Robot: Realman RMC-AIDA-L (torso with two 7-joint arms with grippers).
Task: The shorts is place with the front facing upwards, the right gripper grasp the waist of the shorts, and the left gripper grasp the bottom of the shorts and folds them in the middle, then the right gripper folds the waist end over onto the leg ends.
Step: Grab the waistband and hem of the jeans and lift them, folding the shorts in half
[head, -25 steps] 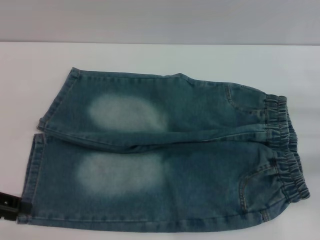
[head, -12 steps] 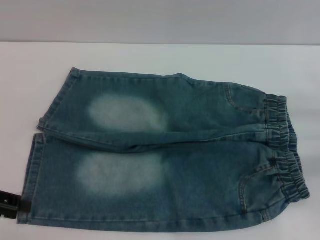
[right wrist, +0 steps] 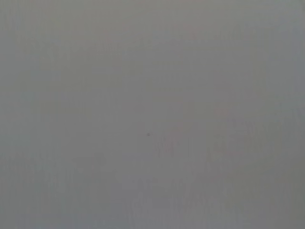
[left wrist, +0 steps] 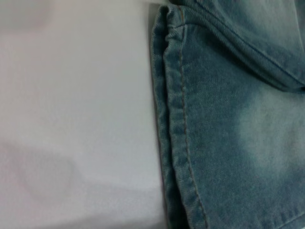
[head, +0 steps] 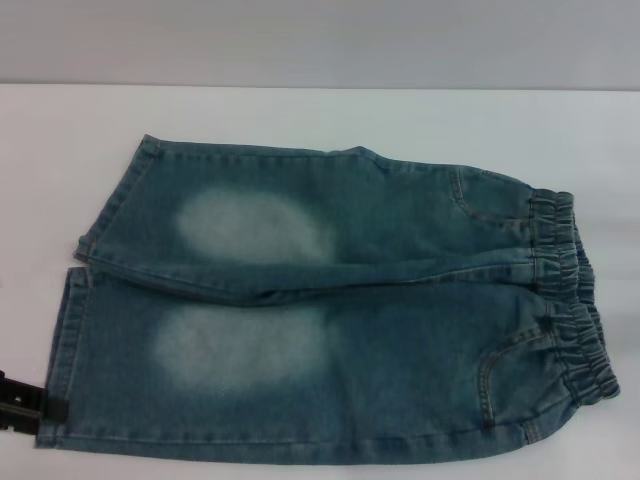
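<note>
Blue denim shorts (head: 330,300) lie flat, front up, on the white table (head: 300,115). The ruffled elastic waist (head: 570,300) is at the right. The bottom of the shorts is at the left, with the near leg hem (head: 65,340) and the far leg hem (head: 112,195). A black part of my left gripper (head: 25,403) shows at the lower left edge, right beside the near hem's corner. In the left wrist view, that stitched hem (left wrist: 178,119) runs close by on the table. The right gripper is out of view, and its wrist view shows only plain grey.
White table surface (head: 40,180) lies left of the leg hems and beyond the shorts, up to a grey back wall (head: 320,40). The shorts' near edge lies close to the head view's lower border.
The black part of my left gripper has edged slightly inward toward the near hem's corner. The shorts have not moved.
</note>
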